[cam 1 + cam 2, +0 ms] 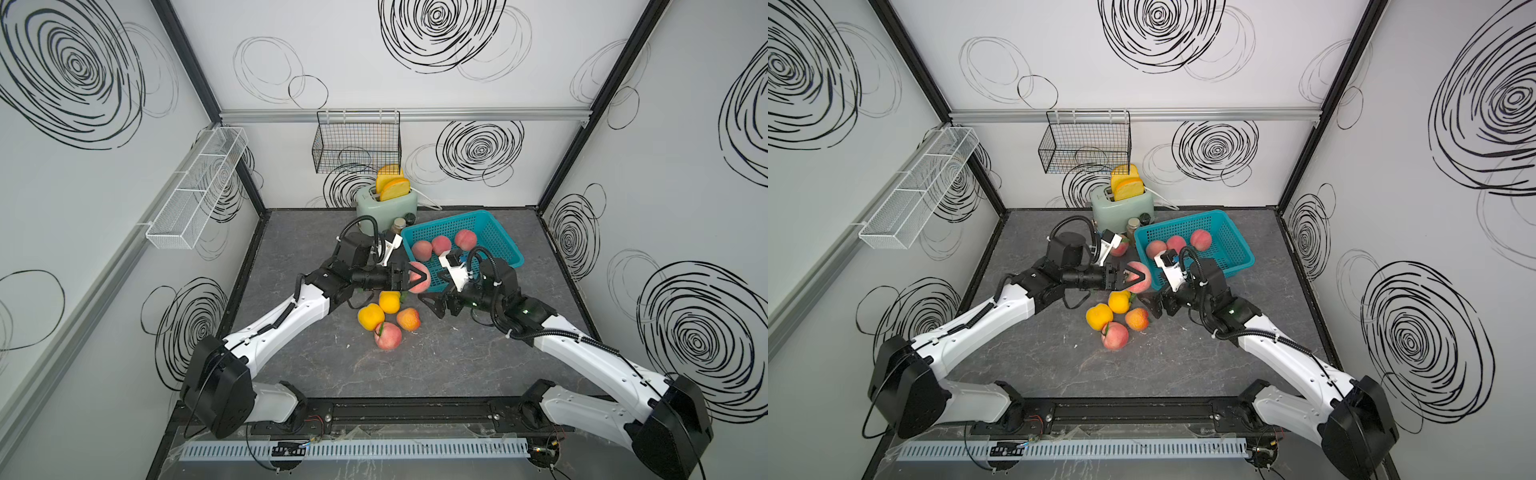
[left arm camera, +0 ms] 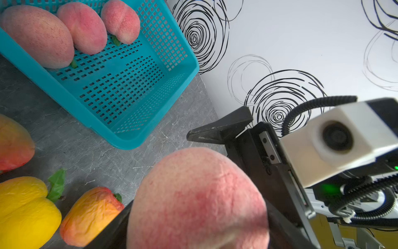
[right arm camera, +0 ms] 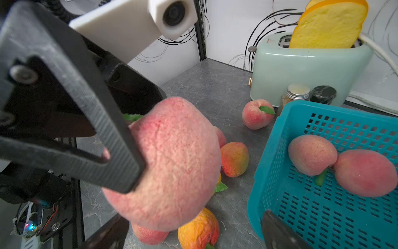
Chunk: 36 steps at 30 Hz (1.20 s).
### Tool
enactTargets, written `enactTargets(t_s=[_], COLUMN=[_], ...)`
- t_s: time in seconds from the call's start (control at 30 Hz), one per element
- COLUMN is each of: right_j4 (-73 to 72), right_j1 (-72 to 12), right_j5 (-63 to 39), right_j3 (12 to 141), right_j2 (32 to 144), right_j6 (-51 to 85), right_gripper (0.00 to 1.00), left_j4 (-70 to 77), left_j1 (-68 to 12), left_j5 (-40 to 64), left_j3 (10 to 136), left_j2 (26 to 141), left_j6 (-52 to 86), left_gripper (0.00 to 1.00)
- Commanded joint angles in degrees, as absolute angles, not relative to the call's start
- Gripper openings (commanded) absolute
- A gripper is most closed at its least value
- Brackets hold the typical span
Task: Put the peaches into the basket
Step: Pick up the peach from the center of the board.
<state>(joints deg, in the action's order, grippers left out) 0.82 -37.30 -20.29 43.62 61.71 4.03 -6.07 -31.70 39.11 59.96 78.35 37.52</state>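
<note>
My left gripper (image 1: 424, 277) is shut on a pink-red peach (image 1: 417, 286), held above the table just off the near left corner of the teal basket (image 1: 500, 232). In the left wrist view this peach (image 2: 198, 198) fills the space between the fingers. Three pink peaches (image 1: 441, 244) lie in the basket. Several peaches lie on the table below the held one: two yellow (image 1: 390, 302), one orange-red (image 1: 408, 319), one pink (image 1: 388, 336). Another pink peach (image 3: 256, 114) sits near the toaster. My right gripper (image 1: 430, 305) is open and empty, close beside the held peach (image 3: 172, 163).
A mint toaster (image 1: 388, 205) with yellow bread slices stands at the back, with two small jars (image 1: 399, 224) in front of it beside the basket. A black wire basket (image 1: 357, 141) hangs on the back wall and a white mesh rack (image 1: 195, 191) on the left wall.
</note>
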Motion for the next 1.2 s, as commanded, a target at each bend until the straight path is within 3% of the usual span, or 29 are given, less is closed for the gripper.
enactTargets(t_s=[0.0,0.97,1.17], right_j4=[-3.3,-10.0,-10.2], right_j1=[-37.2,-37.3,-37.2], right_j5=[-21.5,-25.6,-26.2], right_j3=[44.7,46.5,46.4], right_j2=[61.3,66.0,66.3], right_j6=[2.5,3.2,2.7], right_gripper=[0.99,1.00,0.96], left_j4=[-2.1,1.0,1.6], left_j1=[-31.2,-33.6,-33.8], left_j5=[41.2,42.7,43.3], left_j3=[59.3,58.5,58.4], left_j2=[78.7,79.7,79.8], left_j6=[38.6,41.3,41.5], left_gripper=[0.79,0.79,0.79])
